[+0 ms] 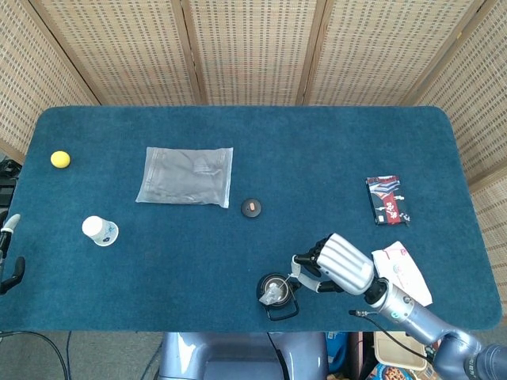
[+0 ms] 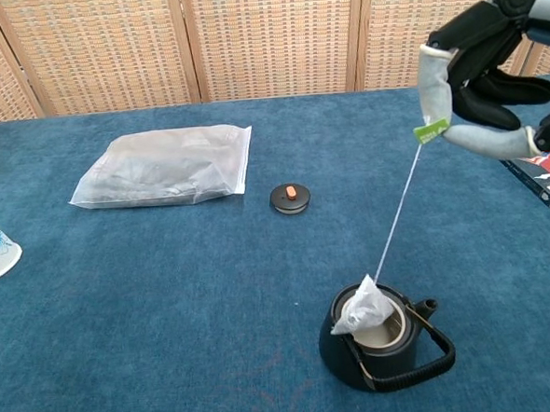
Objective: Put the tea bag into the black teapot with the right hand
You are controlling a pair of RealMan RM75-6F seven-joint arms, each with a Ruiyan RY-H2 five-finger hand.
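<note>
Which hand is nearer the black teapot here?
Right. The right hand hangs just beside and above the black teapot, dangling the tea bag at its mouth; the left hand sits at the table's left edge.

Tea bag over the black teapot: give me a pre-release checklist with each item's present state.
1. Right hand pinches the green tag: ok.
2. String is taut, slanting down to the tea bag: ok.
3. Tea bag at the black teapot mouth: ok.
4. Tea bag fully inside: not ok, most of it shows above the rim.
5. Lid off, lying apart on the table: ok.
6. Left hand out of the way: ok.
</note>
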